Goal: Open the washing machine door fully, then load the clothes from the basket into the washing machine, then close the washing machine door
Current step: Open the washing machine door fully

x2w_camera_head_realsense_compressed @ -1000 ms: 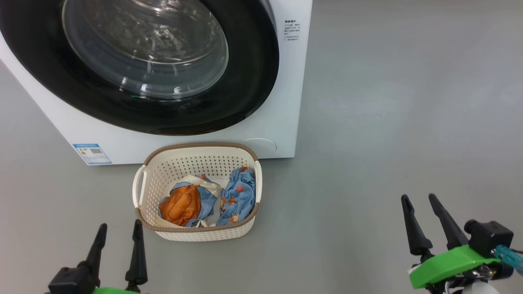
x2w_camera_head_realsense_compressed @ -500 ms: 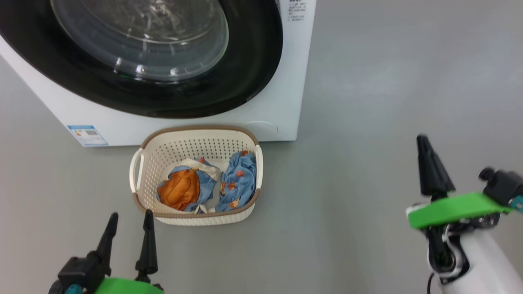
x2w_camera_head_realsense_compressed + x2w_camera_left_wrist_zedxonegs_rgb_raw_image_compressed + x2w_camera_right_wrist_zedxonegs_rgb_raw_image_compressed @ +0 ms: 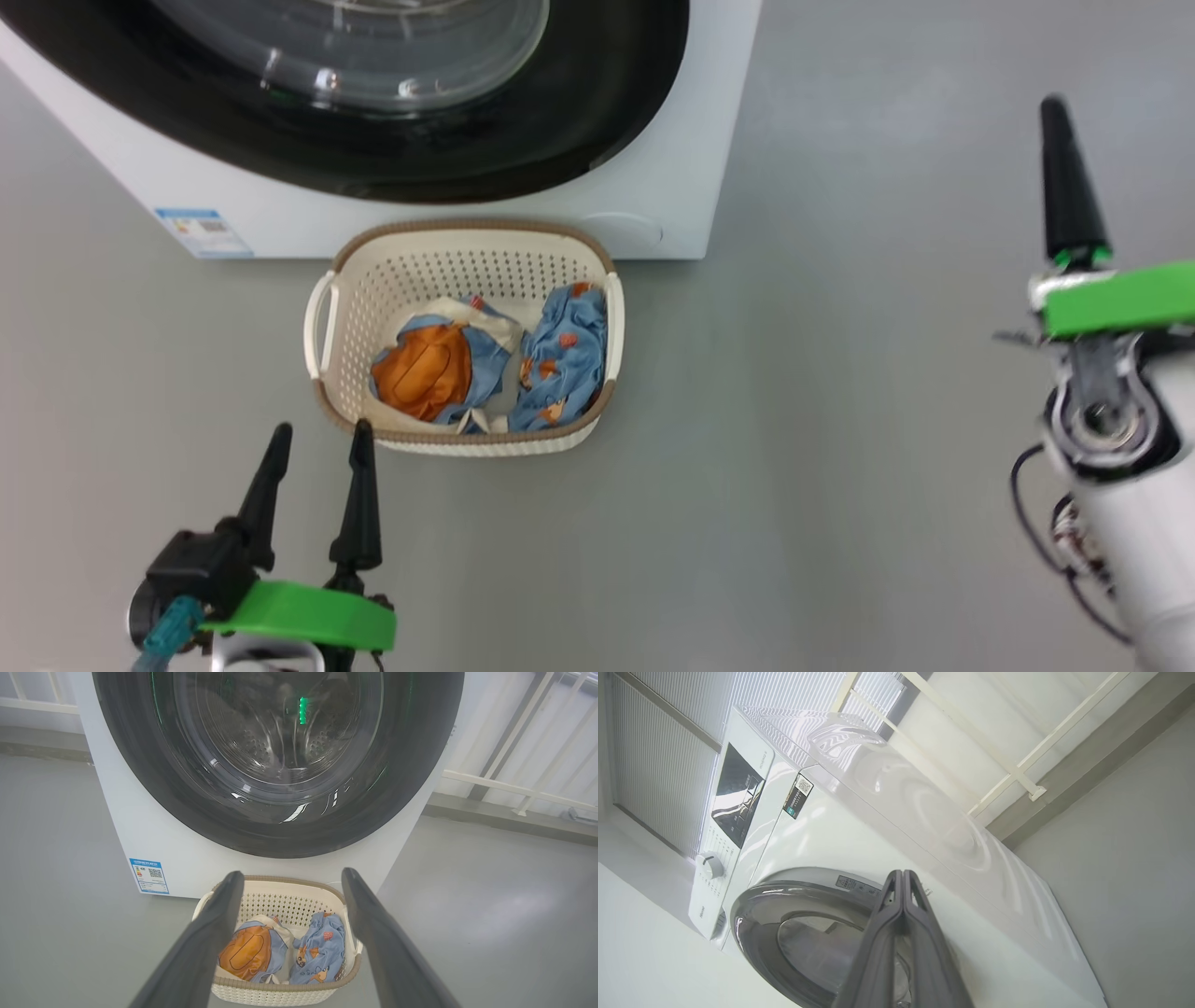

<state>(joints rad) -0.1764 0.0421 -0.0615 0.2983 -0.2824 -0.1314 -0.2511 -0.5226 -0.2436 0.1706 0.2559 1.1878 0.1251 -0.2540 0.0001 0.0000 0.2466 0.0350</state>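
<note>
Right gripper, dark fingers pressed together and empty, points past the right side of the glossy black round washing machine door, shut: a slim profile, probably for hooking the door's edge. Left gripper, jaws spread and empty, hovers just short of the cream perforated plastic basket; the light blue and orange clothes lie inside, beyond its fingertips.

- left gripper: lower left of head view, fingers spread wide, pointing up-frame, nothing between them
- green wrist bracket sits just behind it
- right gripper: far right, higher in frame, fingers pressed together into one dark spike; right wrist view shows tips meeting, nothing pinched
- pale right forearm rises from lower right edge; wrist possibly rolled, angle hard to judge
</note>
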